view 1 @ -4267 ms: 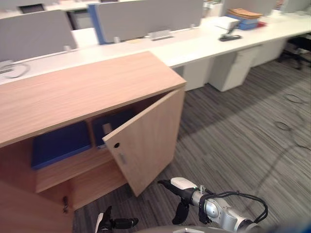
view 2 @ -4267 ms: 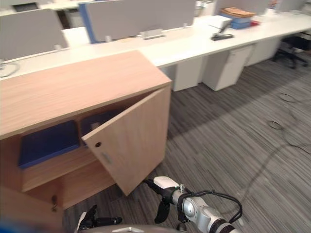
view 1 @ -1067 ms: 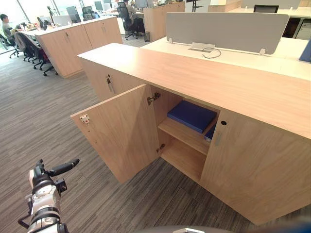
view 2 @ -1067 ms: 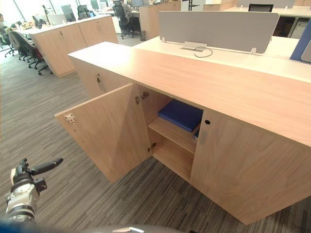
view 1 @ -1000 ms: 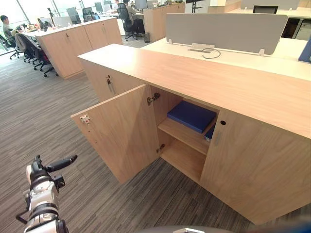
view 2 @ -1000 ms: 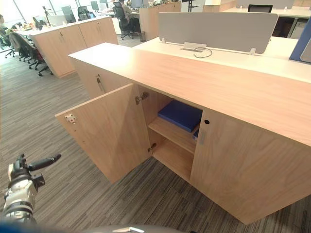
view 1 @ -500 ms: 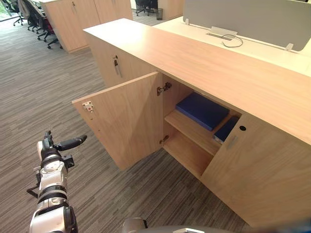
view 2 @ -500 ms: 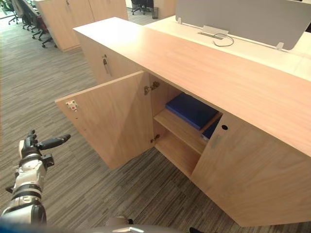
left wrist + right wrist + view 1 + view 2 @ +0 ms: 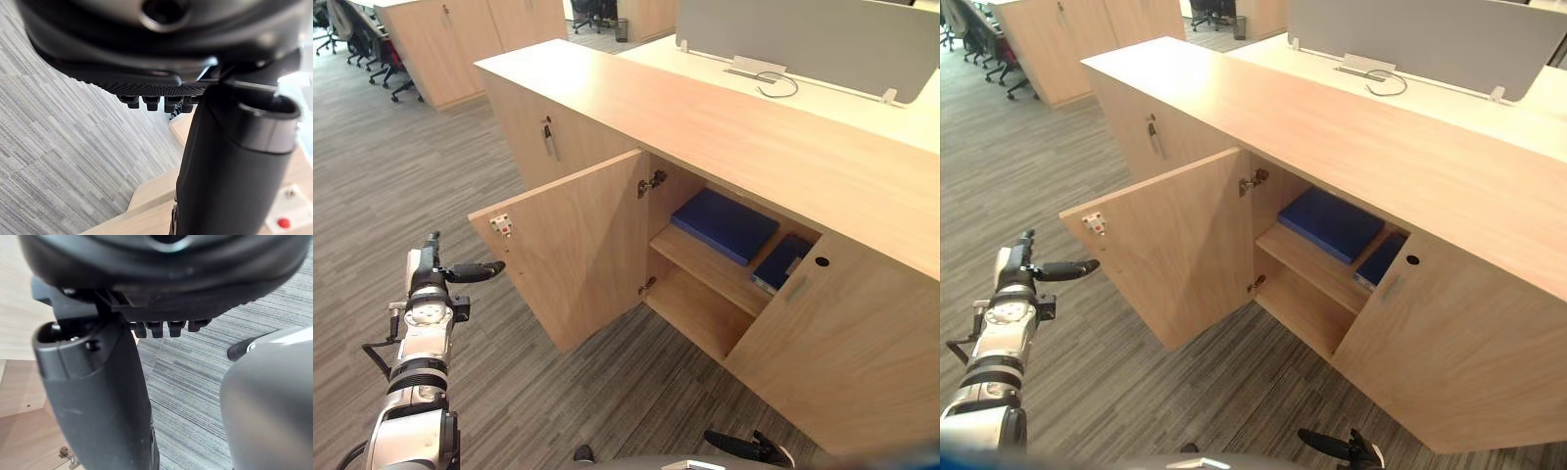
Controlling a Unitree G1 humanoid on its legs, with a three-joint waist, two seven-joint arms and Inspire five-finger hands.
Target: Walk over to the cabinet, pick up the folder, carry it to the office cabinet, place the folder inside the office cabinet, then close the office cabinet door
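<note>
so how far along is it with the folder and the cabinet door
Done, it seems: a blue folder lies on the shelf inside the office cabinet, a second folder beside it. In hand: the left hand is raised by the free edge of the open left door; contact is unclear. The right hand hangs low. Left: the left door stands open and needs closing.

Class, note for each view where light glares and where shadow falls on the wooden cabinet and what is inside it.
Left eye view: a pale sheen lies on the far corner of the light wooden cabinet; its open compartment is shaded, dimming the large flat blue folder inside. Left wrist view: bright glare beside the dark thumb of the left hand.
</note>
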